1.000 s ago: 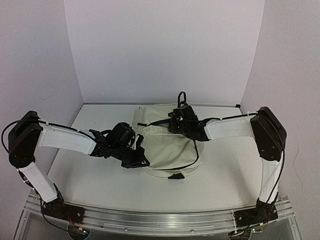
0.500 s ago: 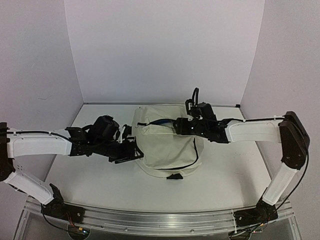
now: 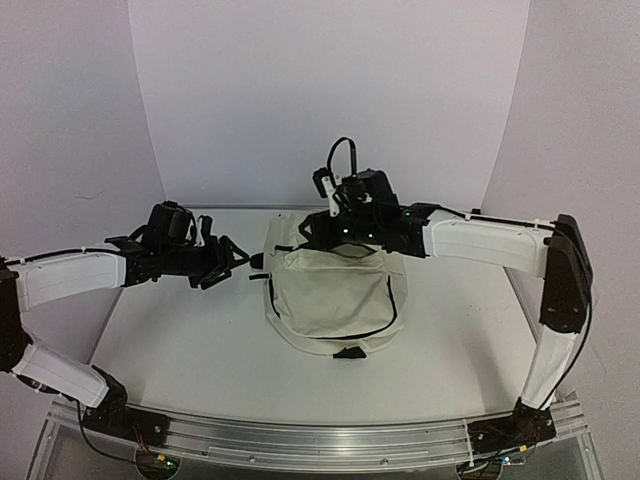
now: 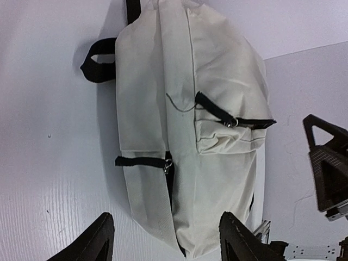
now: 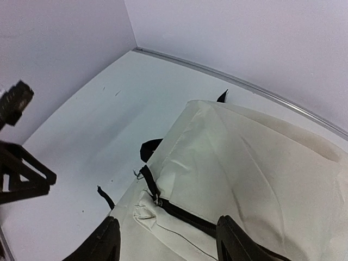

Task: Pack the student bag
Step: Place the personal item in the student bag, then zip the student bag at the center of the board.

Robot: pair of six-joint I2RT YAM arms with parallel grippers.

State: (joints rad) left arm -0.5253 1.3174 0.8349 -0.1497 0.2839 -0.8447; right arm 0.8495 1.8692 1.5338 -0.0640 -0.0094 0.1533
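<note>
Three plain pale walls point(image 3: 330, 100) are boxing in the space, one behind and one on each side, and they are meeting the table along a thin seam. Below them a white table point(image 3: 180, 340) is spreading out, smooth and matt, showing a few tiny dark specks and faint scratches in the wrist views. A metal rail point(image 3: 320, 440) is running along its near edge and carrying both arm bases.

The student bag point(image 3: 335, 295) is lying flat on the table near the middle, towards the back wall, with its rounded end pointing at the near edge and its cream cloth creasing softly.

The left arm point(image 3: 70, 280) is reaching in from the left, low over the table, and the right arm point(image 3: 480, 245) is stretching across from the right, above the far end of the bag. The left gripper point(image 4: 168, 239) is hanging just left of the bag with its fingers standing apart, gripping nothing. The right gripper point(image 5: 166, 242) is hovering over the bag's far corner, fingers likewise spread and empty.

A black strap loop point(image 4: 98, 60) is sticking out from the bag's edge onto the bare table, and a black zip point(image 5: 179, 212) is lying open across the cream cloth
</note>
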